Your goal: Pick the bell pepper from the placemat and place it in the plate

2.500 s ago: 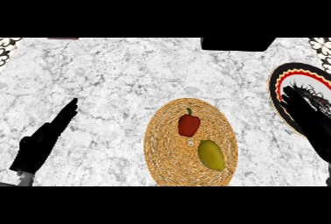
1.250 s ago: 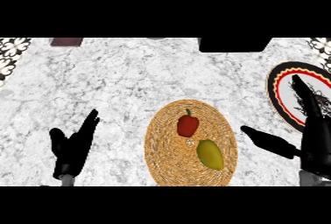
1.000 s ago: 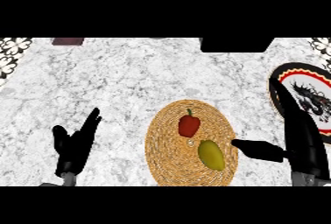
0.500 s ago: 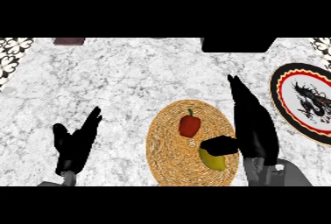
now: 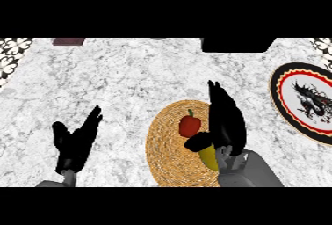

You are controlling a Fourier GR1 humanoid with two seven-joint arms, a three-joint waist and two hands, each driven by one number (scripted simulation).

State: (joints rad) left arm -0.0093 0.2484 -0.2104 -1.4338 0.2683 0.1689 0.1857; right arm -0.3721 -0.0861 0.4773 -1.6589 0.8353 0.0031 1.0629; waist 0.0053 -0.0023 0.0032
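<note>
While the red bell pepper [image 5: 189, 126] sits stem-up on the upper middle of the woven placemat [image 5: 165, 149], untouched as far as I can see, my right hand [image 5: 224, 118] hangs just to its right with fingers straight and holding nothing. My thumb reaches out left below the pepper, over the top of a yellow-green vegetable [image 5: 209, 157] that lies on the placemat's lower right part. The placemat lies at the desk's near edge, about mid-width. The plate [image 5: 285, 105], black-rimmed with a red ring and a dragon figure, lies well apart at the desk's right edge, with nothing on it. My left hand [image 5: 74, 143] rests open, fingers up, near the desk's lower left.

I judge this to be the approach, with the grasp not yet made. Next I would need to shift my right hand left so that fingers and thumb bracket the pepper, not the yellow-green one, then curl round it, lift, and carry it rightward to the plate.
</note>
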